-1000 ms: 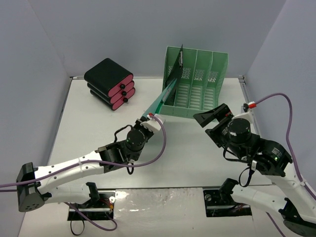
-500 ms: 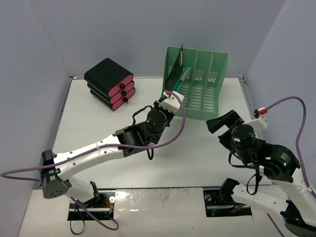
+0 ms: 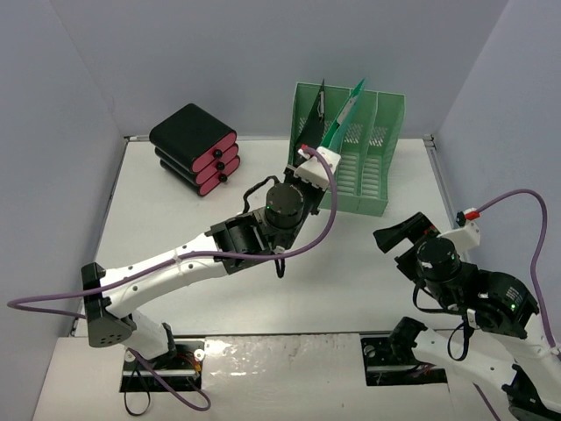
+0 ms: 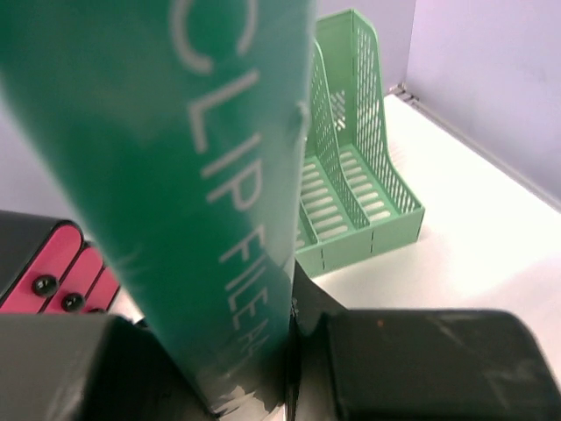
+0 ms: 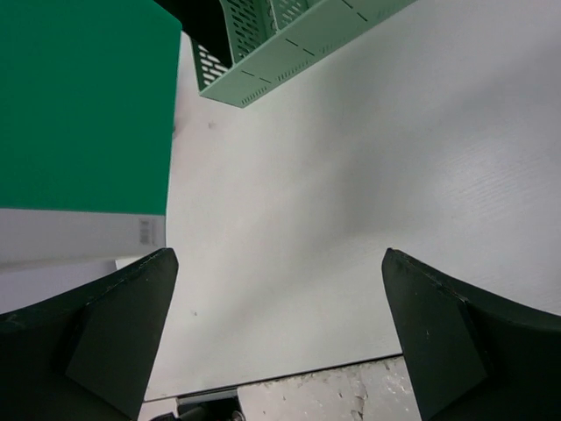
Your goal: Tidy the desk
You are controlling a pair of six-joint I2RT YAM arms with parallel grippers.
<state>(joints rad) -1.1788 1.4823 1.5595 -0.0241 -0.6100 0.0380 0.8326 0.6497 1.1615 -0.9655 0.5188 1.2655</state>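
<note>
White desk (image 3: 175,219) spreads beneath the mint-green file rack (image 3: 368,189). Left gripper (image 3: 314,161), at the rack's front-left corner, is clamped on a green clip file (image 3: 344,114) tilting over it. Right gripper (image 3: 401,235) hangs front-right of the rack, jaws apart.

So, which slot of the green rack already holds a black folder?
The leftmost slot in the top view: the black folder leans inside it. The file rack's other three slots hold none.

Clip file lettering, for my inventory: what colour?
White lettering on green; clearest from left wrist.
</note>
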